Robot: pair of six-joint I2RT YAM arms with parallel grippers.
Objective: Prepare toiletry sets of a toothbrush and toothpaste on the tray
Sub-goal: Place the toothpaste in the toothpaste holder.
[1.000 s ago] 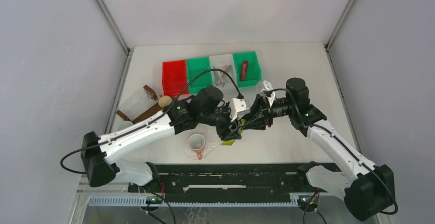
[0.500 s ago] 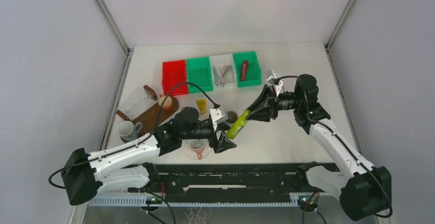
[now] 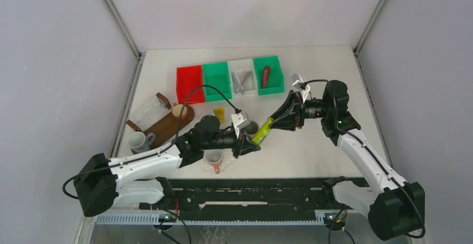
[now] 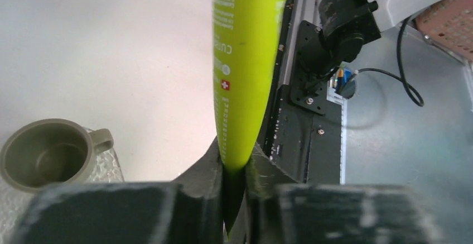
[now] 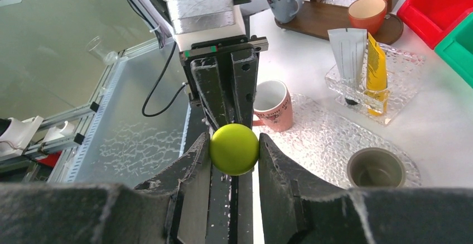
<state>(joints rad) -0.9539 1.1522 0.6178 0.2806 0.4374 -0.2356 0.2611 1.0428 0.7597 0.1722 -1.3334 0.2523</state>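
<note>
A lime-green toothpaste tube (image 3: 262, 132) hangs slanted above the table, held at both ends. My right gripper (image 3: 274, 122) is shut on its round cap end (image 5: 234, 148). The left gripper (image 4: 237, 157) is shut on the flat crimped tail, and the tube (image 4: 245, 60) rises from its jaws. From the right wrist, that left gripper (image 5: 226, 87) shows just behind the cap. Slim toothbrushes (image 3: 241, 80) lie in the white bin. A red tube (image 3: 265, 76) lies in the far-right green bin. The glass tray (image 5: 334, 138) lies under the tube.
On the glass tray stand a pink mug (image 5: 270, 107) and an olive cup (image 5: 376, 168). A small glass holder (image 5: 399, 85) carries a yellow tube (image 5: 375, 71) and a white sachet. Red (image 3: 189, 85) and green (image 3: 216, 81) bins line the back. A wooden board (image 3: 162, 124) with cups sits left.
The left gripper was open below the tube half a second ago; it has shut on the tube's tail. The right gripper still holds the cap end.
</note>
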